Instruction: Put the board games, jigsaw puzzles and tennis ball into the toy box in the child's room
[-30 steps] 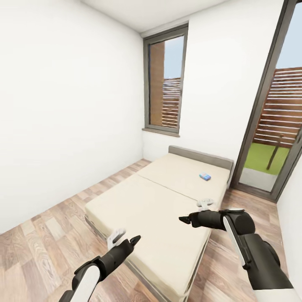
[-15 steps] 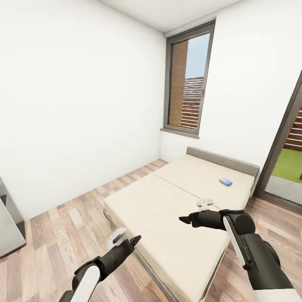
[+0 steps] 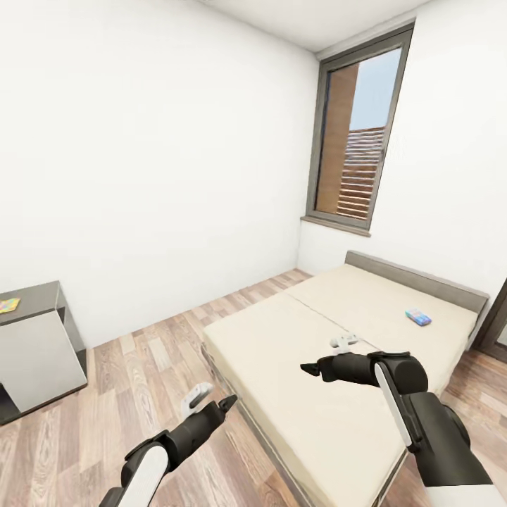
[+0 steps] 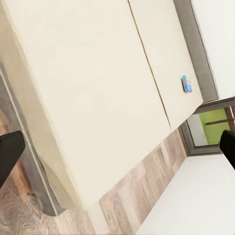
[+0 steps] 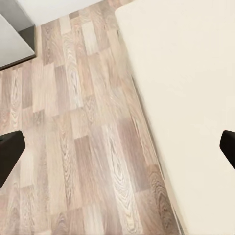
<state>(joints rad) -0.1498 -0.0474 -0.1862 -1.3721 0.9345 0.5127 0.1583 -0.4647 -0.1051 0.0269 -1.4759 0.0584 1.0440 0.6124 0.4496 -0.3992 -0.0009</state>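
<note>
Bed (image 3: 310,366) is showing a plain beige mattress with a grey frame and headboard, and a little blue board game (image 3: 417,317) is sitting at the right of the frame. Floor (image 3: 141,366) is looking like brown-grey wood grain planks. Table (image 3: 32,331) at left is dark grey on top, with something multicoloured (image 3: 8,305) on it.

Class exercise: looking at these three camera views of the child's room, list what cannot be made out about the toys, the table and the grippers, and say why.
- Small blue board game on the bed: too small in head and left wrist views to read any lettering.
- Table: cut off by the head view's left edge; the toy box's place is unknown.
- Colourful flat item on the table: partly cut off, its pattern too small to identify.
- Right gripper and left gripper: finger gap unclear in the head view.
</note>
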